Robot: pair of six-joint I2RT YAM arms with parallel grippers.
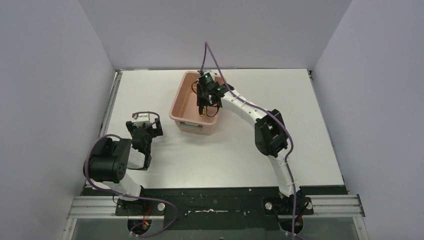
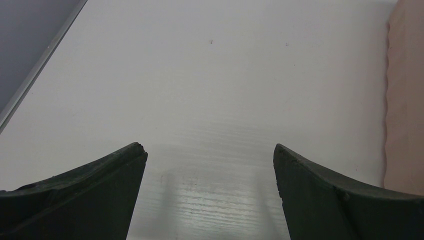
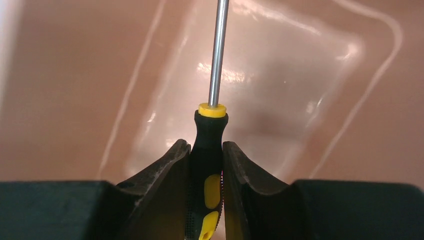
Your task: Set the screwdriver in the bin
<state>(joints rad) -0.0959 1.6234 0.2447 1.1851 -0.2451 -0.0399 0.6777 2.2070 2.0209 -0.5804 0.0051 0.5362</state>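
The salmon-pink bin (image 1: pixel 186 79) stands at the back middle of the table. My right gripper (image 1: pixel 202 105) hangs over the bin's inside, shut on the screwdriver (image 1: pixel 201 114). In the right wrist view the gripper (image 3: pixel 206 145) clamps the yellow-and-black handle of the screwdriver (image 3: pixel 209 131), whose thin metal shaft points away over the glossy floor of the bin (image 3: pixel 300 100). My left gripper (image 1: pixel 144 131) is open and empty, low over the table to the left of the bin; in its wrist view the gripper (image 2: pixel 210 150) has its jaws wide apart with only bare table between them.
White walls enclose the table on the left, back and right. The side of the bin (image 2: pixel 406 100) shows at the right edge of the left wrist view. A metal rail (image 1: pixel 112 102) runs along the table's left edge.
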